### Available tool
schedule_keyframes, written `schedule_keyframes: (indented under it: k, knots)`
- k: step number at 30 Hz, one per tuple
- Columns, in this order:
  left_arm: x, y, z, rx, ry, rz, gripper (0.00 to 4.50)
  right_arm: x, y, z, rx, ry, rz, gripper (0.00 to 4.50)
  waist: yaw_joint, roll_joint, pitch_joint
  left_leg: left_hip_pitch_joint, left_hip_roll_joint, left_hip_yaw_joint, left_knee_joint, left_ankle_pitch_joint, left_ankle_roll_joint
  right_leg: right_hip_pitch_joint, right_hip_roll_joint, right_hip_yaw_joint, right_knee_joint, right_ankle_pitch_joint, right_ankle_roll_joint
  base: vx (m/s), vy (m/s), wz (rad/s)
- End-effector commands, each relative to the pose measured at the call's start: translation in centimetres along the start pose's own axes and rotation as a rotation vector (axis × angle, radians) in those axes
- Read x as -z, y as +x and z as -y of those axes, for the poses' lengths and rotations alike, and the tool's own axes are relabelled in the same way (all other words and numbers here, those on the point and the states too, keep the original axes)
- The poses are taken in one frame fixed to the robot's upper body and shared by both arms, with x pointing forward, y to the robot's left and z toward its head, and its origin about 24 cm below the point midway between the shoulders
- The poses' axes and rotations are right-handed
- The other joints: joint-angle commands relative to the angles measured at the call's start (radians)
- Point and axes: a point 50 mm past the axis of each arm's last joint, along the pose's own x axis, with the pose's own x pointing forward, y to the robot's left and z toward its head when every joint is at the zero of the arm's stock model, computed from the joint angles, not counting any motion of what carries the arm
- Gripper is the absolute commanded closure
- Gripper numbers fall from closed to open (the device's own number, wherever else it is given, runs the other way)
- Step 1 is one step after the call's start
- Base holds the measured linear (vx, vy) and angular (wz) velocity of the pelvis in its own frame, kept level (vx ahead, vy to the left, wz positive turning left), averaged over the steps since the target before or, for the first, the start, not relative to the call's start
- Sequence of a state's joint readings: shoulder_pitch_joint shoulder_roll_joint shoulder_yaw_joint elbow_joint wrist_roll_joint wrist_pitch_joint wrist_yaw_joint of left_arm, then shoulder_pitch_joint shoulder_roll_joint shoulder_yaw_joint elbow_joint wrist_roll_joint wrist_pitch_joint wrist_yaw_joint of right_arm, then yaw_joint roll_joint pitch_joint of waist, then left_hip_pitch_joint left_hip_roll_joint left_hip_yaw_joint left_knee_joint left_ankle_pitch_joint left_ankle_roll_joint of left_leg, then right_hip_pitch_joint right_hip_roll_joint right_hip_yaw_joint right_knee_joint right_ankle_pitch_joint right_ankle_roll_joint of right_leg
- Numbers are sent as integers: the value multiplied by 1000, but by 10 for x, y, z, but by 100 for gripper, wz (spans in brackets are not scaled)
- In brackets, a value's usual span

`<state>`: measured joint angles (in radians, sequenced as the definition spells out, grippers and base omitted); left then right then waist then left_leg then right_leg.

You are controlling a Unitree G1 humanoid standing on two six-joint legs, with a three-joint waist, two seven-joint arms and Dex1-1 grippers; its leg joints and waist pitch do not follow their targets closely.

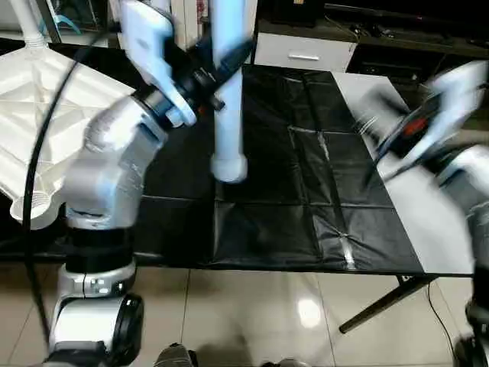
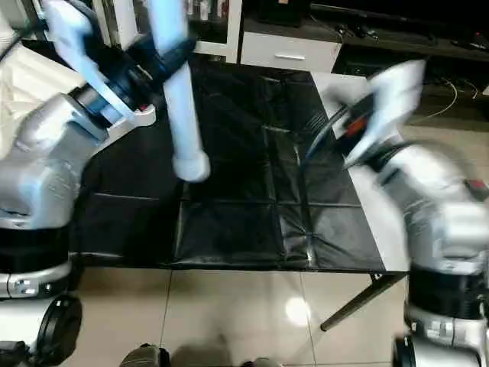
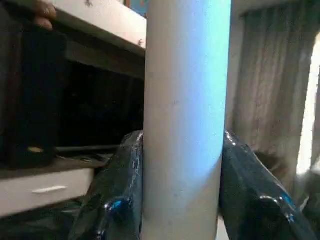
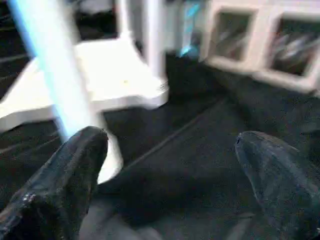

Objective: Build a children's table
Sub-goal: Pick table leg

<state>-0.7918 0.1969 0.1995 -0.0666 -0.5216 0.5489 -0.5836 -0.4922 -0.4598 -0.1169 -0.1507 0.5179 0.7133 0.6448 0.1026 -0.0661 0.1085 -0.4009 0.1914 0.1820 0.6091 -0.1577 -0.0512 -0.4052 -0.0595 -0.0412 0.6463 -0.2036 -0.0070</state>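
My left gripper (image 1: 218, 73) is shut on a white table leg (image 1: 228, 115), holding it upright above the black mat, its lower end well above the surface. In the left wrist view the leg (image 3: 185, 125) stands clamped between both black fingers (image 3: 115, 200). The white table top (image 1: 30, 99) lies ribbed side up at the far left, with a round corner socket (image 1: 34, 205) at its near corner and another leg (image 1: 27, 23) standing at its far side. My right gripper (image 4: 170, 145) is open and holds nothing, off to the right of the held leg (image 4: 50, 75).
A black mat (image 1: 306, 191) covers most of the work table, and a bare white strip (image 1: 412, 222) runs along its right side. The table's front edge is near, with tiled floor (image 1: 267, 313) below. Dark cabinets and a white drawer unit (image 1: 302, 50) stand behind.
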Motion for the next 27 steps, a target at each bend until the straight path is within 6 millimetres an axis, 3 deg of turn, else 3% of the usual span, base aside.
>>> schedule_keyframes:
  k: [1, 5, 9, 14, 17, 18, 24, 27]
  knots:
    - [-3, 3, 7, 40, -42, -12, 278, -4, 1, -7, -44, 0, -6, 0, 0, 2, -80, 28, 33, -13, -68, -146, -3, 45, -71, 41, -80, -148, -198, 0, 0, 0]
    - [-1, 3, 6, 20, -153, -35, 278, -2, 7, -20, -158, 22, -74, 0, 4, 2, -81, 27, 33, -13, -68, -132, -8, 48, -70, 42, -77, -113, -196, 0, 0, 0]
    - [1, 4, 4, 21, -267, -64, 278, -1, 21, -29, -219, 19, -144, 0, 6, 4, -80, 29, 32, -12, -68, -142, -21, 45, -71, 42, -80, -138, -191, 0, 0, 0]
    - [6, 4, 2, 1, -352, -87, 278, -7, 31, -36, -237, 62, -147, 0, 6, 0, -79, 30, 33, -13, -70, -147, -32, 44, -72, 43, -83, -163, -173, 0, 0, 0]
    - [8, 5, 4, 26, -457, -79, 278, -8, 45, -41, -226, 123, -160, 0, 5, -4, -81, 27, 30, -12, -70, -119, -36, 46, -71, 42, -77, -115, -183, 0, 0, 0]
    - [8, 5, 5, 37, -479, -78, 278, -8, 47, -41, -224, 138, -162, 0, 6, 0, -81, 27, 28, -12, -69, -119, -36, 45, -71, 43, -77, -117, -182, 0, 0, 0]
    - [4, 8, 5, 74, -632, -42, 278, -11, 49, -47, -289, 243, -179, 0, 11, -2, -82, 30, 29, -12, -71, -117, -52, 46, -70, 42, -73, -90, -178, 0, 0, 0]
    - [1, 9, 6, 114, -727, -28, 278, -19, 47, -47, -330, 331, -162, 0, 12, -4, -80, 28, 27, -13, -71, -131, -62, 48, -72, 43, -76, -107, -158, 0, 0, 0]
